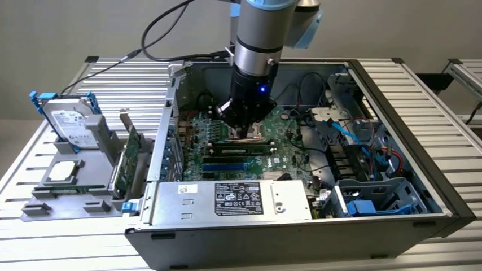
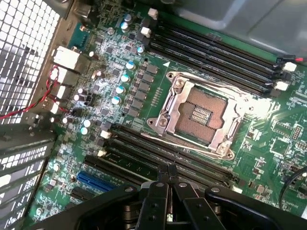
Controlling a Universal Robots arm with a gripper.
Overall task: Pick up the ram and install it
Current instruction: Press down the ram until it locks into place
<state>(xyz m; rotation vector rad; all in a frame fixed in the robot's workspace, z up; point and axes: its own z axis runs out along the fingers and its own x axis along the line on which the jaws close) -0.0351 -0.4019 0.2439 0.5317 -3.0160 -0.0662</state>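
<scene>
We see the ram lying flat in a motherboard slot inside the computer case, its long axis running across the exterior view, directly beneath the gripper. In the wrist view the gripper's fingers are pressed together, pinching nothing, tips poised over the black slots beside the empty CPU socket.

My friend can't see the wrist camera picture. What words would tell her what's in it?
A shut gripper hovers over a green motherboard, its tips over long black slots. An open, empty CPU socket sits mid-board, with more black slots beyond it and a metal grille at the edge.
</scene>
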